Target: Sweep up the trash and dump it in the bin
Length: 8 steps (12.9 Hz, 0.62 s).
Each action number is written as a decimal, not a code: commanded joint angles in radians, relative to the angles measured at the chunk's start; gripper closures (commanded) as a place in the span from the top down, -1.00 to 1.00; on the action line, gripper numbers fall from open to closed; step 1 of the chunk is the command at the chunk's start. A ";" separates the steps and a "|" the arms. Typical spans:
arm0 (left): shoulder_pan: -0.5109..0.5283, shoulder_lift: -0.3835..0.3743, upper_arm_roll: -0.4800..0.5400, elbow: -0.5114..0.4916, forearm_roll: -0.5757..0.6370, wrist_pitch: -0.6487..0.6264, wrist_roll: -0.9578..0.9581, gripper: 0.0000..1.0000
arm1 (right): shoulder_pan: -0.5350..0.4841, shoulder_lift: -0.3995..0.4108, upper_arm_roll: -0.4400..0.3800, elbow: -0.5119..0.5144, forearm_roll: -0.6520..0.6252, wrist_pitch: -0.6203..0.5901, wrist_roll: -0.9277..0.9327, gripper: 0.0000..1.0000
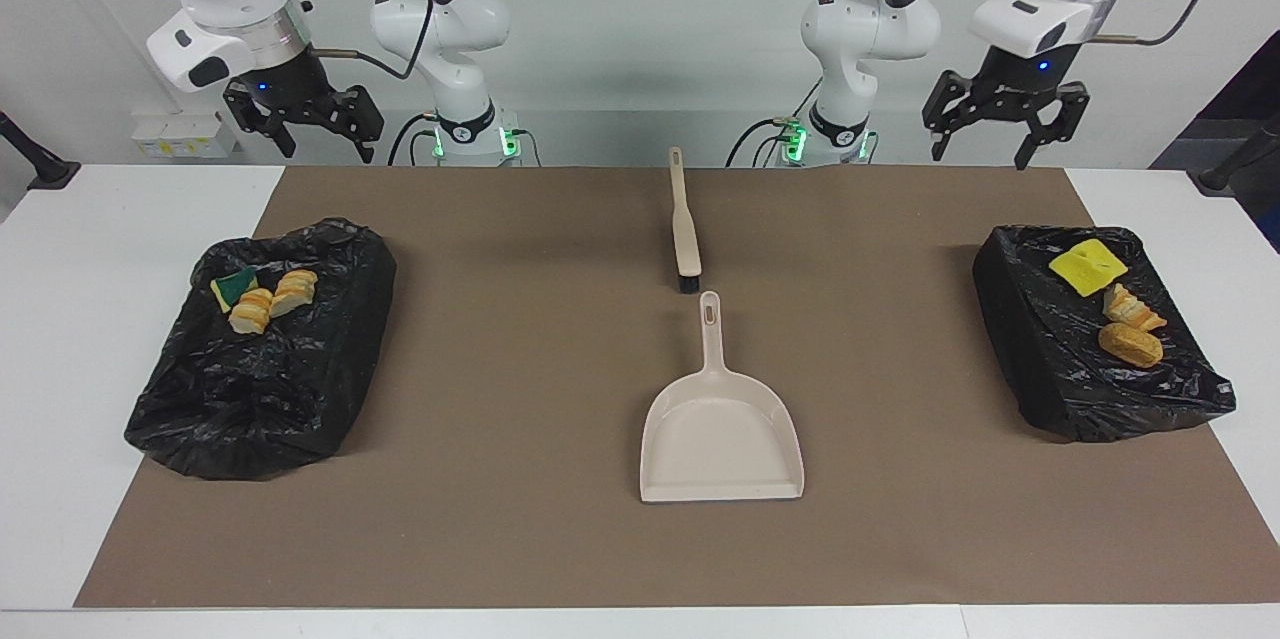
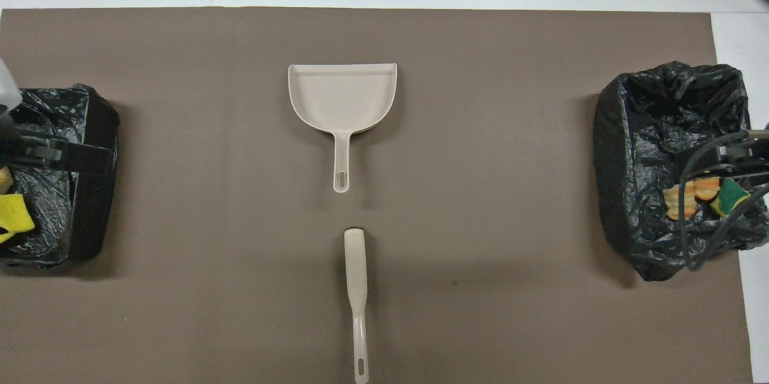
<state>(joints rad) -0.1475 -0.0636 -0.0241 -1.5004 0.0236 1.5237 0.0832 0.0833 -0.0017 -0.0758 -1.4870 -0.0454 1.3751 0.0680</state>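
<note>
The beige dustpan [image 1: 722,434] [image 2: 342,95] lies empty mid-mat, its handle toward the robots. The beige brush [image 1: 685,239] [image 2: 355,276] lies nearer to the robots, in line with it. The trash lies inside two black-bagged bins. A green-yellow sponge scrap and bread chunks [image 1: 268,297] [image 2: 691,196] are in the bin [image 1: 250,389] at the right arm's end. A yellow sponge [image 1: 1087,266] [image 2: 13,217] and bread chunks [image 1: 1130,339] are in the bin [image 1: 1030,319] at the left arm's end. My left gripper [image 1: 985,151] and right gripper [image 1: 322,147] hang open and empty, raised near their bases.
A brown mat [image 1: 520,339] covers the white table [image 1: 100,219]. From overhead each raised gripper and its cables overlap its own bin. No loose scraps show on the mat around the dustpan and brush.
</note>
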 commanded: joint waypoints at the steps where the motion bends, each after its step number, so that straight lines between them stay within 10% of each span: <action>1: 0.032 0.120 -0.007 0.157 -0.027 -0.082 0.029 1.00 | -0.008 -0.021 0.001 -0.022 0.007 0.006 -0.019 1.00; 8: 0.042 0.036 0.009 0.058 -0.053 -0.080 0.015 1.00 | -0.010 -0.020 0.001 -0.022 0.007 0.006 -0.019 1.00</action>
<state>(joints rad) -0.1136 0.0065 -0.0181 -1.4023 -0.0117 1.4508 0.0972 0.0833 -0.0017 -0.0758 -1.4872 -0.0454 1.3751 0.0680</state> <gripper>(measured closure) 0.000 0.000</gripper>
